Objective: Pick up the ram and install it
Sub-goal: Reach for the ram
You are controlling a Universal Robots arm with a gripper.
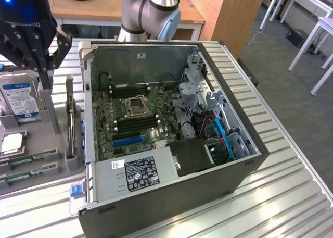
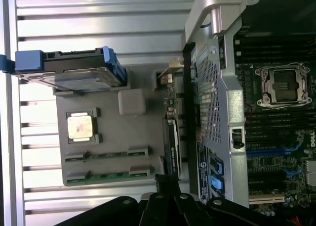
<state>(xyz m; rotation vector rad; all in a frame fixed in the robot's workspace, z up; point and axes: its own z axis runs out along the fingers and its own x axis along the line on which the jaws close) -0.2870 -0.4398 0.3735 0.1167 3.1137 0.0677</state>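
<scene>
At the exterior view's upper left, the gripper [image 1: 46, 80] hung shut and empty above a grey tray [image 1: 54, 118]. The ram [image 1: 34, 157] stood edge-up at lower left, its long axis running left-right. From the wrist, the closed gripper [image 2: 165, 182] sat near the tray [image 2: 113, 134], and the ram [image 2: 107, 155] lay beside a CPU [image 2: 81, 127].

Green ram [image 2: 112, 175], apparently edge-up, in gray holder [image 2: 118, 137].

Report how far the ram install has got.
Done: nothing visible beyond the computer case lying open. In hand: nothing; the gripper is shut and empty over the grey tray. Left: one ram stick and a second stick lie in the tray, and the motherboard's long memory slots look unfilled, so pick-up and install remain.
</scene>
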